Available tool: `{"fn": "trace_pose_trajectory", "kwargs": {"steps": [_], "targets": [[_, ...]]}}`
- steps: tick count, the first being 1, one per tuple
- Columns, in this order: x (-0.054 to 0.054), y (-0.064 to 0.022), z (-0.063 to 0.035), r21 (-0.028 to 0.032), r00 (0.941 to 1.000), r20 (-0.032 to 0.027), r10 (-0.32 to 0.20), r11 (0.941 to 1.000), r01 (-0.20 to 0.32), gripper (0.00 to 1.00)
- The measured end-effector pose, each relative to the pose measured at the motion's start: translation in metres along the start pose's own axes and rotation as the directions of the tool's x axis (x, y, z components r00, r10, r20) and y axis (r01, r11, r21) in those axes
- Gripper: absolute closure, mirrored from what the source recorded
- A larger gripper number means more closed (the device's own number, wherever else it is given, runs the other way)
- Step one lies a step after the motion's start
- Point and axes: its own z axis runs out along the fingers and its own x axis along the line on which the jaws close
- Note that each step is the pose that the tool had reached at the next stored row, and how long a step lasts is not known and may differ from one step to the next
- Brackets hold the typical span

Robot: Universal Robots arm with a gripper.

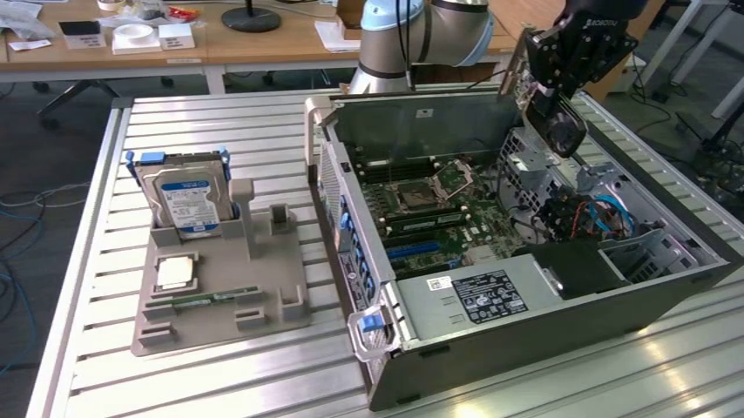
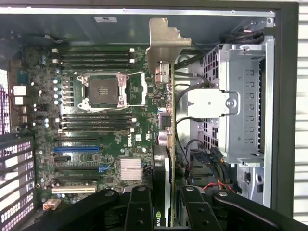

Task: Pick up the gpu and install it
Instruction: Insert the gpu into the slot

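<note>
The surface [image 1: 209, 383] was made of long silver metal slats, and light shone on them near the front. Behind it stood a wooden desk [image 1: 279, 48] with white boxes [image 1: 136, 37] and a round black stand [image 1: 251, 19] on top. The floor [image 1: 47, 148] was gray, with cables [image 1: 26, 198] lying on it at the exterior view's left.
</note>
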Motion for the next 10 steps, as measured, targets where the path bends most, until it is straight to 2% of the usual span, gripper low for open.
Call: {"fn": "trace_pose_trajectory", "kwargs": {"steps": [5,10], "targets": [[0.0,0.0,0.0003,-0.0031,0.9963,-0.0027,-0.086,0.9963,0.086,0.73],[0.0,-0.0001,0.001,-0.0065,0.9843,-0.0053,-0.176,0.9843,0.176,0.73]]}}
